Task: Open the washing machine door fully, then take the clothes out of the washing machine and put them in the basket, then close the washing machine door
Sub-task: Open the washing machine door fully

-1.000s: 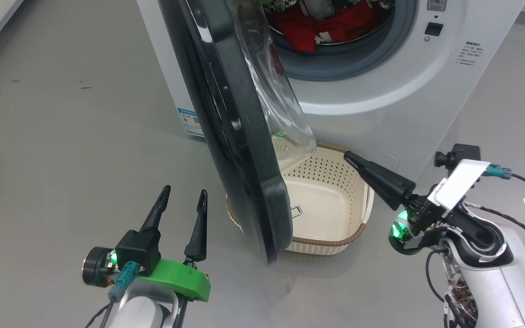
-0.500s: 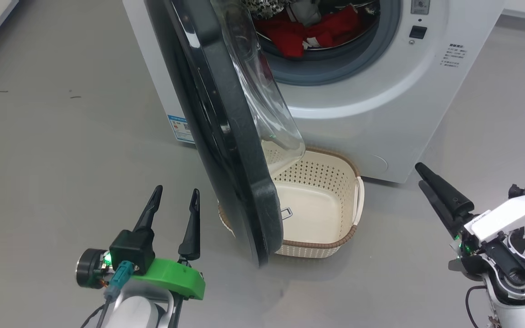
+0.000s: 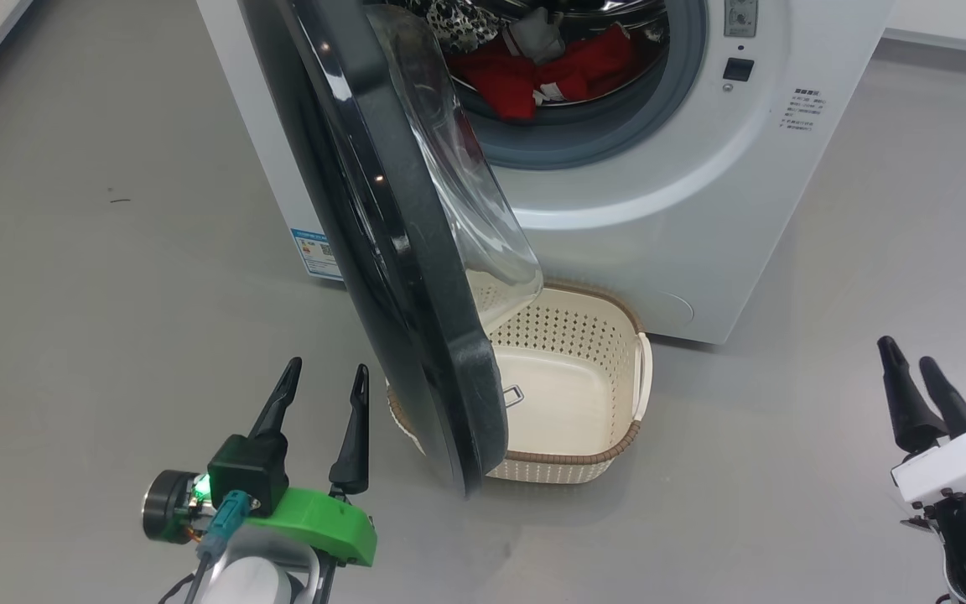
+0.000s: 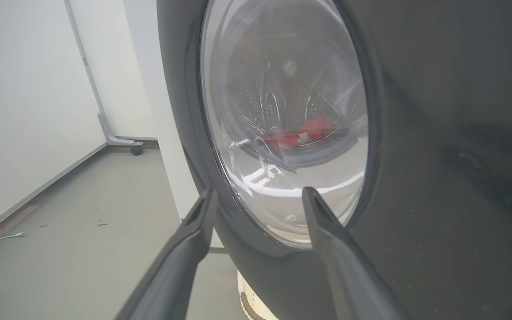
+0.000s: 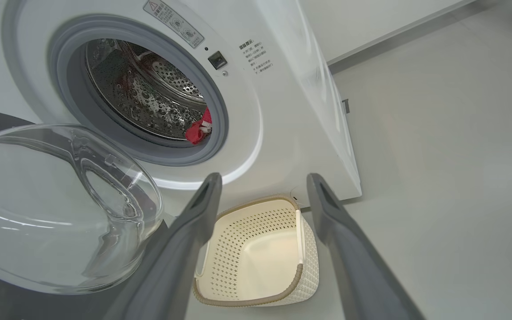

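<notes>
Opening the door is finished, I judge: it stands wide open over the basket. Clothes lie in the drum. Left gripper and right gripper both gape, empty. Next move: right goes for the clothes in the drum.

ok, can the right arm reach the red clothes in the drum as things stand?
Probably yes. The washing machine door stands swung out to the left, leaving the drum mouth and red clothes uncovered toward the right gripper, which is open and empty.
</notes>
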`<state>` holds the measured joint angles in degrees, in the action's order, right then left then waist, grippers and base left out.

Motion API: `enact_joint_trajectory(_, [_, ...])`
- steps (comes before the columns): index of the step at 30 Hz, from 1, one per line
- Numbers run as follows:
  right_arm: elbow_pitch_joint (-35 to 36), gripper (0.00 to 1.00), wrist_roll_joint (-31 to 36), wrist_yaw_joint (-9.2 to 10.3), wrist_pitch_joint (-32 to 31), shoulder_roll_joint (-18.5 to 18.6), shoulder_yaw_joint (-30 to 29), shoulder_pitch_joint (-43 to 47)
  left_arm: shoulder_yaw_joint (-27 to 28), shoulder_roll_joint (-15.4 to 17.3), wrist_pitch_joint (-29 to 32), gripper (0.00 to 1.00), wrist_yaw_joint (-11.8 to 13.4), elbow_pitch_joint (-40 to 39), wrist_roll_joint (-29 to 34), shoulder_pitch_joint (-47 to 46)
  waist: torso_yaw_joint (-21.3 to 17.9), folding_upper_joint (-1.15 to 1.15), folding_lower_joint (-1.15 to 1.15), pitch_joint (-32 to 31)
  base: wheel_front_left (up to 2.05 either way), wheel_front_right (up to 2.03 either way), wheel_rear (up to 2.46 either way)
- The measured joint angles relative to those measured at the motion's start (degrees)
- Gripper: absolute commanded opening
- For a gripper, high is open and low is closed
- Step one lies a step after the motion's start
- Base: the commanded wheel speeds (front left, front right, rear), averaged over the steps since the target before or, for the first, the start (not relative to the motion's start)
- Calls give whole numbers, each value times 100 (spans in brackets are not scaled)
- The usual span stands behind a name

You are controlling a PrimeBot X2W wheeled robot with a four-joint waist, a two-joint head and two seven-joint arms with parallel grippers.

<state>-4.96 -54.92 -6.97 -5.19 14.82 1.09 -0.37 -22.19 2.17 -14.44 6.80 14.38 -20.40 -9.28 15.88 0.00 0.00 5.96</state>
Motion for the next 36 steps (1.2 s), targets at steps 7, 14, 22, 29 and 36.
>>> enact_joint_trajectory(7, [7,100,1408,137,1023,296,-7,50,9,0,0,100,0,42,1,5,-16,0,0,-40,0,0,0])
enact_joint_trajectory(14, [48,100,2485,479,1794,413,232,146,36,0,0,100,0,108,1,19,-18,0,0,-79,0,0,0])
enact_joint_trajectory(22, [-158,100,2871,722,1896,210,555,433,45,0,0,100,0,136,1,24,-20,0,0,-115,0,0,0])
enact_joint_trajectory(29, [-258,100,3082,873,1913,-44,750,466,107,0,0,100,1,156,42,30,-27,0,0,-140,0,0,0])
enact_joint_trajectory(36, [-271,100,3243,890,1914,-316,1013,466,138,0,0,100,1,174,42,43,-46,0,0,-166,0,0,0])
